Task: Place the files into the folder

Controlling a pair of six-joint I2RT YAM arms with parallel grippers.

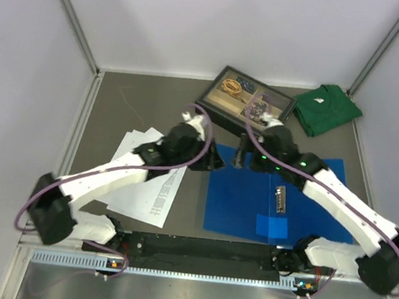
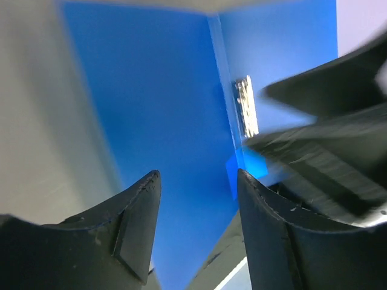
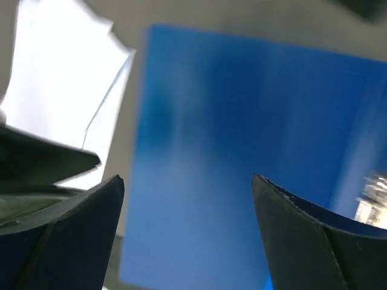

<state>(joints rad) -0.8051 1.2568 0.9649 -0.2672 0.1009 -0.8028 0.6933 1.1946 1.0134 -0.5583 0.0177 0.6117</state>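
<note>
Files (image 1: 146, 183) lie loose on the table (image 1: 118, 105), just left of my left hand (image 2: 198, 175). I see the folder (image 1: 241, 197) spread open under both hands, ready for paper. My left hand and right hand (image 3: 187, 178) gape open, holding nothing.

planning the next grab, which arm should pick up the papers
Left, probably. The papers lie on the left of the table, right beneath that arm, and the left gripper is open and empty. The right gripper, also open, sits over the folder, farther from them.
</note>
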